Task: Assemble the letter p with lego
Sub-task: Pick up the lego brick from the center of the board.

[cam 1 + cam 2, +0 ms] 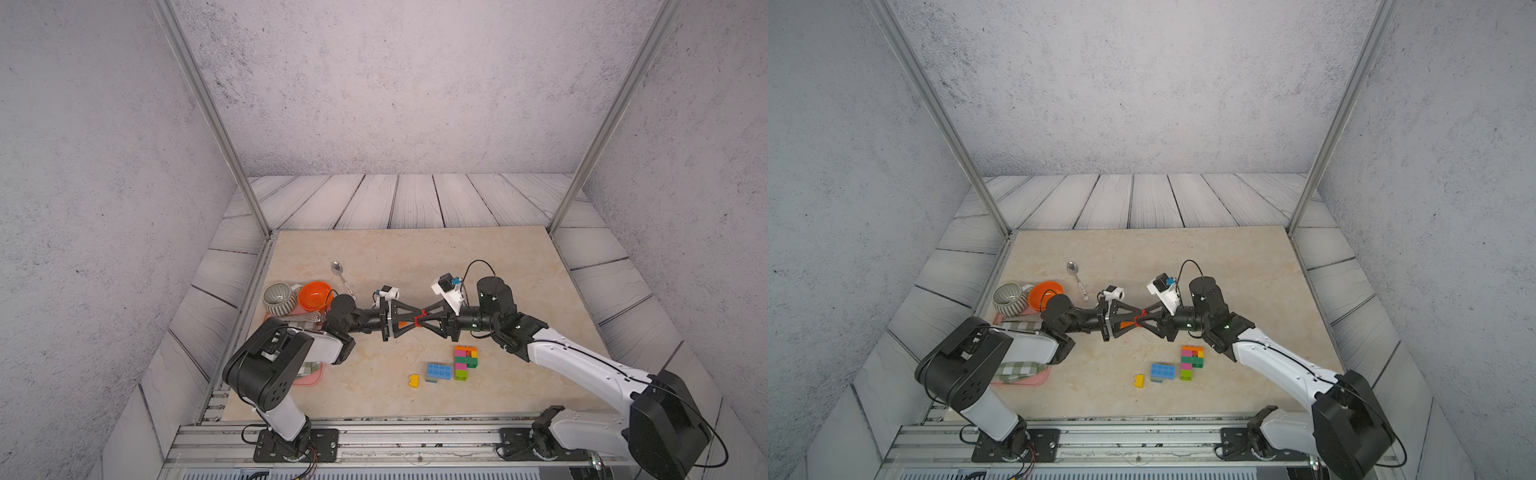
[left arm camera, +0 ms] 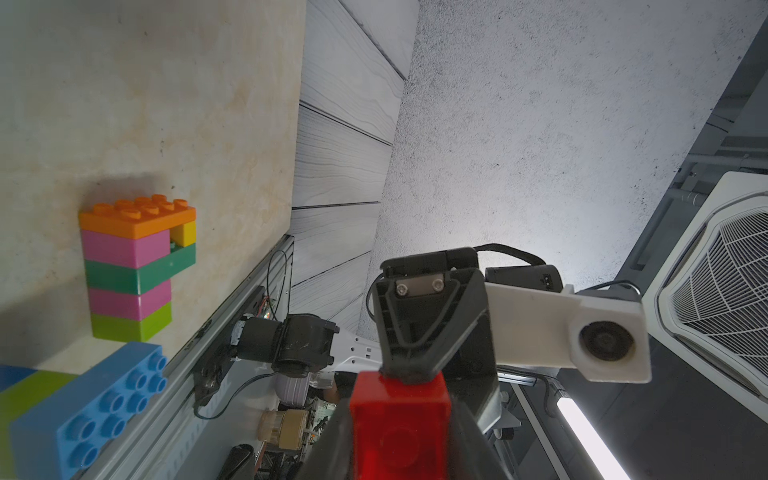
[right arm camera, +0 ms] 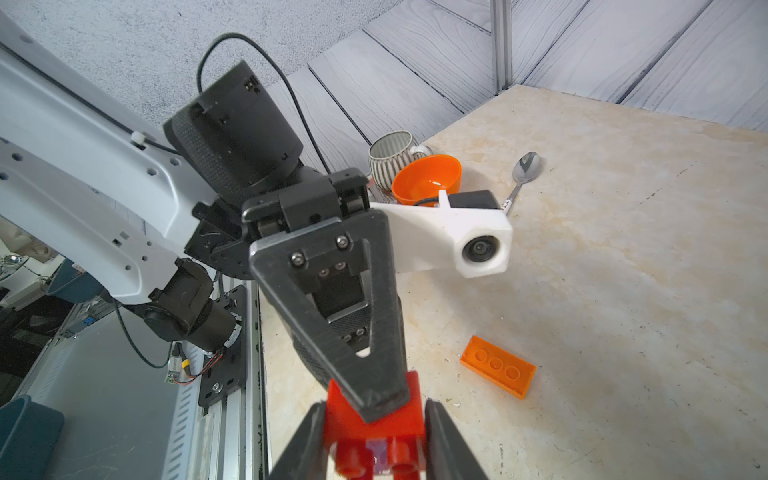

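Pinched red brick (image 2: pixel 399 415) aloft between left hand (image 1: pixel 414 321) and right hand (image 1: pixel 426 316), both narrowed onto it (probably reorienting before stacking).

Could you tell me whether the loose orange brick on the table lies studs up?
No, the loose orange brick shows its hollow underside, with three round tubes, facing up.
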Robot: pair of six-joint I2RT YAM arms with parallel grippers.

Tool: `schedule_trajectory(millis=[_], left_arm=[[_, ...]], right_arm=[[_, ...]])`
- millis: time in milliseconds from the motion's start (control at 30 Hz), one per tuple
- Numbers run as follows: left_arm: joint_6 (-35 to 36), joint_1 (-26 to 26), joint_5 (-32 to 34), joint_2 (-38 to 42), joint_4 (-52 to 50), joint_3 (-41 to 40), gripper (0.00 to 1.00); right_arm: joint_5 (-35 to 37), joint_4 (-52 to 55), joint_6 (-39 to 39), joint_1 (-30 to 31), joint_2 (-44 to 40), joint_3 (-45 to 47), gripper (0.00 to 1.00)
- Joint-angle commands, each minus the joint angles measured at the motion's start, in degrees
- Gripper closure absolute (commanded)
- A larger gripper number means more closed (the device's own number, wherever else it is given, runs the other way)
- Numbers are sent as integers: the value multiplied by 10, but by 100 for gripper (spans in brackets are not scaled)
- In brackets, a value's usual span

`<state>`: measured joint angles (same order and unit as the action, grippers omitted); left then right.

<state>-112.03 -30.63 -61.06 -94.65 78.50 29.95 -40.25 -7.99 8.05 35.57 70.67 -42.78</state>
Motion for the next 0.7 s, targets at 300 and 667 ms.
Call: schedule_trajectory(millis=[300, 667], left_arm=[[17, -2, -1, -1, 19, -1, 74], [206, 28, 3, 69, -210, -12, 16]], right_arm=[[-17, 13, -6, 10, 16, -12, 67], [72, 170, -34, 13, -9, -58, 100]])
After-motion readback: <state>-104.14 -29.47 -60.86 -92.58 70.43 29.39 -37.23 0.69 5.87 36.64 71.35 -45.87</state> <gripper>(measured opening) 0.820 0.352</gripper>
